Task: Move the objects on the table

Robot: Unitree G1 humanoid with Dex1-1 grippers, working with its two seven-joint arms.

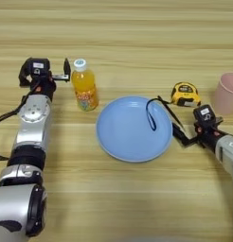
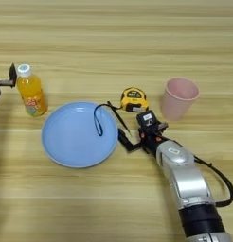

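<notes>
left two-finger black gripper (image 1: 65, 77) just left of the small white-capped orange-drink bottle (image 1: 85, 91), can't tell its finger gap | right two-finger black gripper (image 2: 125, 140) at the round blue plate (image 2: 78, 134) rim, can't tell either | yellow-and-black tape measure (image 2: 134, 100) behind it, black cord loop (image 2: 98, 121) lying on plate | pink plastic cup (image 2: 179, 98) upright, right of tape | all on light wooden table (image 2: 118, 42)
</notes>
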